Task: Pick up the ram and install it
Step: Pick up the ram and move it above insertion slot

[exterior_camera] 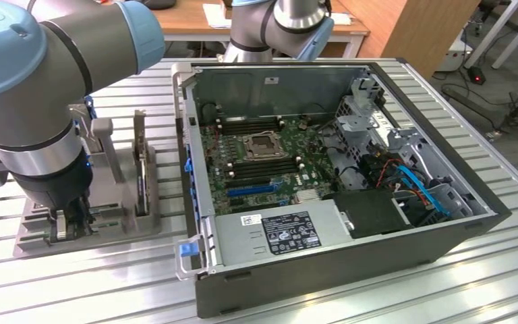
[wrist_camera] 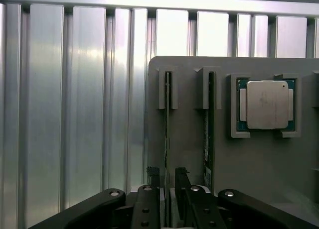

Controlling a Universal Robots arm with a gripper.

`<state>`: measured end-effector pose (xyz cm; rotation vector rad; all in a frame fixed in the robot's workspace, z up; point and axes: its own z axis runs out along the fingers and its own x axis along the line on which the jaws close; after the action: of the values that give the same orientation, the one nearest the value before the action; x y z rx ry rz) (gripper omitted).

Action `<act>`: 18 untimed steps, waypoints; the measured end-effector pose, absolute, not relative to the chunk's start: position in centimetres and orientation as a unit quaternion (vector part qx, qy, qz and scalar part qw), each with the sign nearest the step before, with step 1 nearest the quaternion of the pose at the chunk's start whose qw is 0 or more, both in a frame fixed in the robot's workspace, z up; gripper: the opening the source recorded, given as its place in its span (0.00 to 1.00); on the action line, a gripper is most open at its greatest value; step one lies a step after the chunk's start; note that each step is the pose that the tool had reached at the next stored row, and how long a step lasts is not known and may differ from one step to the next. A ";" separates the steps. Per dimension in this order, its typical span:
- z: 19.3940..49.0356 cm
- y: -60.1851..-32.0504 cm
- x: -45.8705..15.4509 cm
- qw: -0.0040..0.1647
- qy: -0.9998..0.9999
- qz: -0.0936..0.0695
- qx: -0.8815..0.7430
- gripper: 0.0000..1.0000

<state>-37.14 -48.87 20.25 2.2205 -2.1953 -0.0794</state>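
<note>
Gray holder (wrist_camera: 189, 139) on tabletop (wrist_camera: 75, 114): two sticks on edge in slots, CPU (wrist_camera: 267, 104) in pocket. The ram (wrist_camera: 167, 114) thin, green, upright. The gripper (wrist_camera: 167, 173) part open, straddling ram, gaps either side.

You have an open computer case (exterior_camera: 331, 277) lying on its side on the ribbed metal table (exterior_camera: 133, 283). Inside you can see the green motherboard (exterior_camera: 241, 165) with its square processor socket (exterior_camera: 264, 145) near the middle. A grey power supply (exterior_camera: 277, 233) with a white label sits along the case's near wall, and blue cables (exterior_camera: 421, 189) run through the drive bay toward the exterior view's right. Just beside the case, on the exterior view's left, you have a grey holder (exterior_camera: 34, 239) with dark RAM sticks (exterior_camera: 140, 162) standing upright in it. In the wrist view a silver-capped processor (wrist_camera: 267, 104) rests in a square recess of that holder. A wooden desk (exterior_camera: 187, 17) stands behind the table.
</note>
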 end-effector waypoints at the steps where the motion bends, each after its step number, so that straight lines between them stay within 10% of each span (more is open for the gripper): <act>1: 20.3 -48.9 -37.1 0.009 -0.703 -0.025 0.711 0.26; 18: 20.3 -48.9 -36.9 0.009 -0.703 -0.025 0.711 0.26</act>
<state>-36.94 -48.87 20.32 2.2207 -2.1954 -0.0793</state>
